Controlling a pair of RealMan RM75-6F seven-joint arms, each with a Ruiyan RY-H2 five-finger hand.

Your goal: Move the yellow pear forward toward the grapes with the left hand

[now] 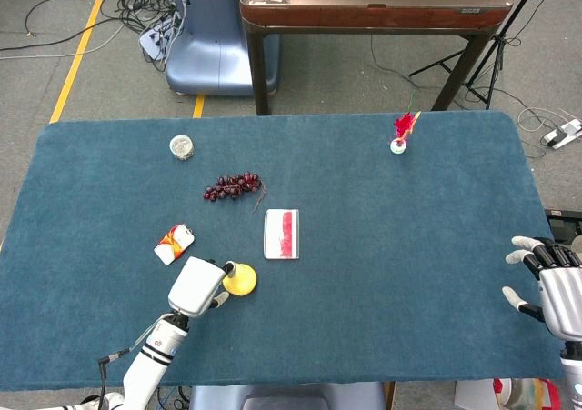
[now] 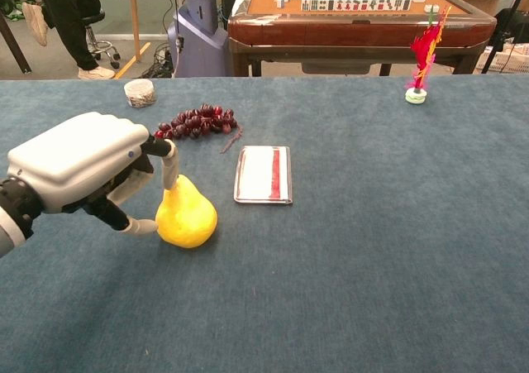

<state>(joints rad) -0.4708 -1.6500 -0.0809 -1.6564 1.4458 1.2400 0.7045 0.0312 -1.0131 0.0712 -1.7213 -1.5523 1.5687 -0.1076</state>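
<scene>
The yellow pear [image 1: 241, 280] [image 2: 188, 214] stands upright on the blue table, near its front left. My left hand [image 1: 195, 287] [image 2: 78, 162] sits just left of it, fingers apart. One finger lies against the pear's neck and the thumb touches its lower left side, both from the same side, so nothing clamps it. The dark grapes [image 1: 233, 185] [image 2: 194, 121] lie farther back, a little left of the pear. At the table's right edge my right hand [image 1: 550, 278] hangs with fingers spread and empty, seen only in the head view.
A white card with a red stripe [image 1: 281, 234] [image 2: 264, 174] lies right of the pear's path. A red and white packet [image 1: 174, 243] sits left of my left hand. A small jar [image 1: 182, 146] and a red feathered toy [image 1: 400, 133] stand near the back.
</scene>
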